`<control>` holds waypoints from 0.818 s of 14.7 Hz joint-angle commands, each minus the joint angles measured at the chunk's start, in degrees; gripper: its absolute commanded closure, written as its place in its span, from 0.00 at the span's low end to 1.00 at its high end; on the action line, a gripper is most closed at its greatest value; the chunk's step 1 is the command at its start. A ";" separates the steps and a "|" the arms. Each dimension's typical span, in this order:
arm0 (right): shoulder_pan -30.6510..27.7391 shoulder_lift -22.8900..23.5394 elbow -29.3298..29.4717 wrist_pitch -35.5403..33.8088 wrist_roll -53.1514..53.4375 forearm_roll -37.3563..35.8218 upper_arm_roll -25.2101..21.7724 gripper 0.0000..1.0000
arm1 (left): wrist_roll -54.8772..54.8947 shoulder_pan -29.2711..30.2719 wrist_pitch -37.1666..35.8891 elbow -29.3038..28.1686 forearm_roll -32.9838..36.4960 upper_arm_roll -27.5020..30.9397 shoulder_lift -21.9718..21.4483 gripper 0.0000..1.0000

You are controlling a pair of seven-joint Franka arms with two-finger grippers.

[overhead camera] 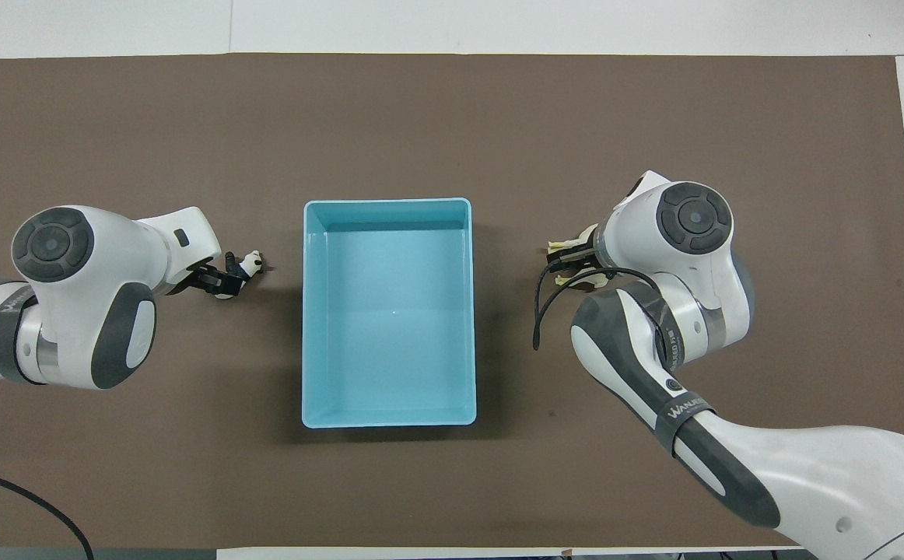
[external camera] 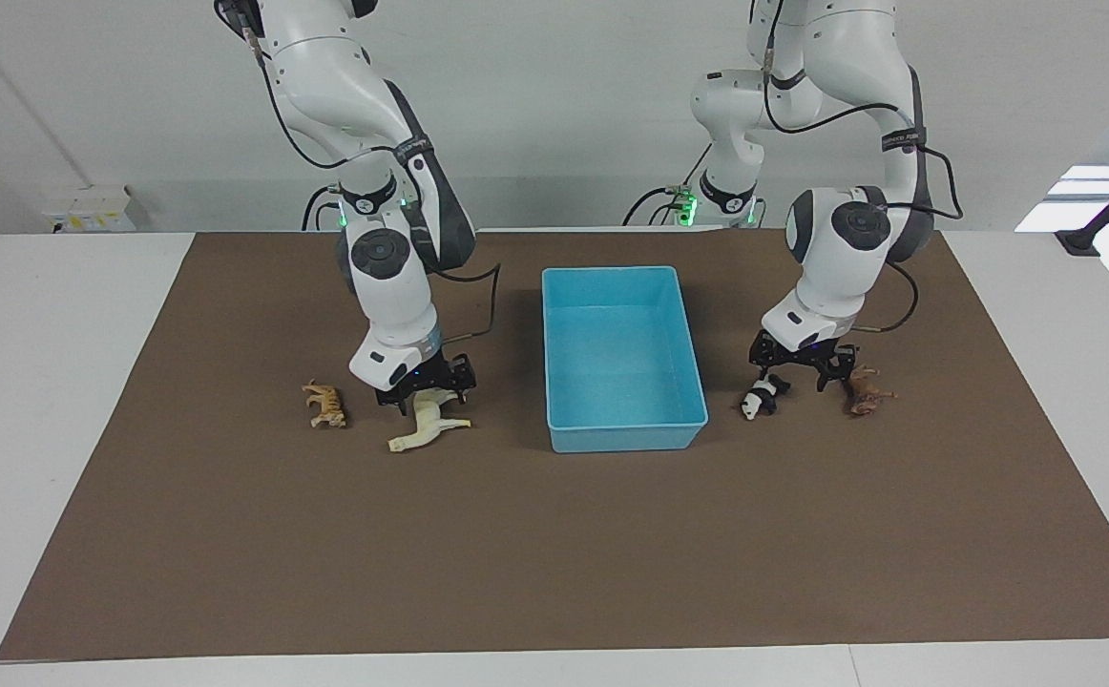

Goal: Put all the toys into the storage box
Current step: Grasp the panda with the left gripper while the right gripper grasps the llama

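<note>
The right hand [external camera: 424, 386], fingers spread and grasping nothing, is lowered over the rump of the cream long-necked animal [external camera: 428, 420], which lies on its side on the brown mat [external camera: 554, 553] covering the worktop [external camera: 39, 382]. The orange striped tiger [external camera: 325, 405] lies just beside it, toward the right arm's end. The left hand [external camera: 798, 367], likewise spread and holding nothing, is low between the black-and-white panda [external camera: 763, 397] and the brown lion [external camera: 866, 390], its tips close to both; contact cannot be judged. The light blue storage box [external camera: 627, 439] stands mid-mat between the two pairs of toys, with no figurine inside. In the overhead view, the panda's head [overhead camera: 250, 265] projects past the left hand's tips.
</note>
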 commanded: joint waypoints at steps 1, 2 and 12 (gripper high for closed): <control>0.04 0.84 -0.86 2.37 1.16 -0.94 -0.16 0.00 | 0.46 -0.82 0.52 1.38 2.67 0.36 2.68 0.00; 0.04 0.84 -0.86 2.37 1.16 -0.94 -0.16 0.00 | 0.37 -1.43 0.70 1.38 2.68 0.44 3.30 0.00; -0.57 0.84 -5.08 7.38 1.16 -0.94 -0.25 1.00 | -2.70 -3.36 -2.20 0.32 2.76 0.44 3.74 0.64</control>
